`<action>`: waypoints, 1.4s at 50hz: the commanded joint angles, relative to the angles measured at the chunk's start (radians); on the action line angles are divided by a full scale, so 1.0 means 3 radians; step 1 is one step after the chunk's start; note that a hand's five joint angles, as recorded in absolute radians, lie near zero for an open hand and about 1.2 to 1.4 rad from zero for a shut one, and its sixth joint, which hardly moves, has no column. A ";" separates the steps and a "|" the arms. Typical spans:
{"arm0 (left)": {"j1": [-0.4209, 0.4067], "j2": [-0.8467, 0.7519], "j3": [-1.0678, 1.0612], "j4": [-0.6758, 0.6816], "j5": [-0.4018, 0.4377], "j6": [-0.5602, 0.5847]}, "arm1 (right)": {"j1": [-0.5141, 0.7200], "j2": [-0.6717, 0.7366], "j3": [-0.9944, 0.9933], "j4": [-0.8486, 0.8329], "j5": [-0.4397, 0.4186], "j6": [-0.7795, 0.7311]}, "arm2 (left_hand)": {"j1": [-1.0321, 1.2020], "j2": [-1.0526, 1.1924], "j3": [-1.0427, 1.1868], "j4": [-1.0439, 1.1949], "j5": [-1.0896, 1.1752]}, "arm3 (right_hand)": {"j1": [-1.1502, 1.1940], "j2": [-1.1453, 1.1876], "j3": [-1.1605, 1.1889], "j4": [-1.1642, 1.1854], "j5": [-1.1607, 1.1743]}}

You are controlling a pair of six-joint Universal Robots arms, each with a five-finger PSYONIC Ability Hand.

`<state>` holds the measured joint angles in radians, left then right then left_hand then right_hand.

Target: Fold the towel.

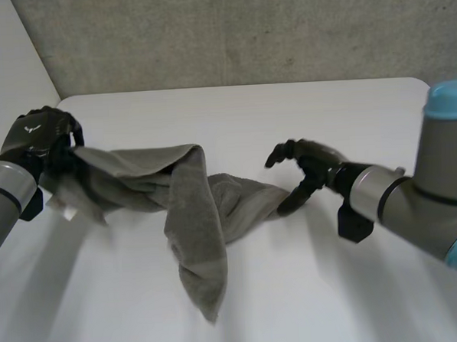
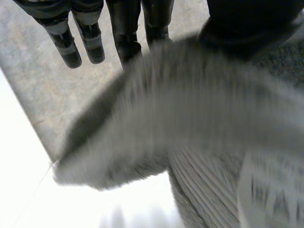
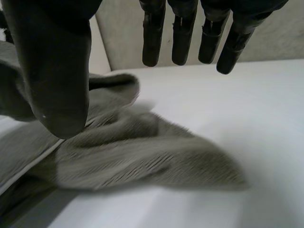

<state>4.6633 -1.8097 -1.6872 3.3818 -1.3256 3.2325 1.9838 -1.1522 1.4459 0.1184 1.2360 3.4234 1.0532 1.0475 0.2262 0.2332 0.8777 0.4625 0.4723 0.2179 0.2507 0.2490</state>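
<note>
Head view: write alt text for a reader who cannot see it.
A crumpled grey towel lies twisted across a white table. The left hand grips one end, raised; the right hand is open at the opposite end.

Towel (image 1: 192,211): grey-green cloth, unfolded and bunched on the white table (image 1: 287,114).
One end is raised off the surface at the left of the head view. From there the cloth sags to the table in a twisted band. A long flap runs toward the near edge and tapers to a point, and another end lies flat toward the right. The surface appears to be ribbed terry.
</note>
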 commanded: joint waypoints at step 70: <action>-0.0987 -0.1234 0.0736 0.0012 -0.0838 0.0837 | 0.1313 0.0691 -0.0356 -0.0241 0.1213 0.0779 | -0.0541 -0.0522 -0.0172 -0.0196 -0.0537 | -0.0025 -0.0058 -0.0144 -0.0254 0.0104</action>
<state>4.3528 -2.1911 -1.4629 3.3863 -1.5808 3.4862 2.3766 -0.9335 1.3280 0.0429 1.6078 3.6591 0.7647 0.7716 0.2263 0.2332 0.5916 0.4624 0.4723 0.2179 0.2506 0.2739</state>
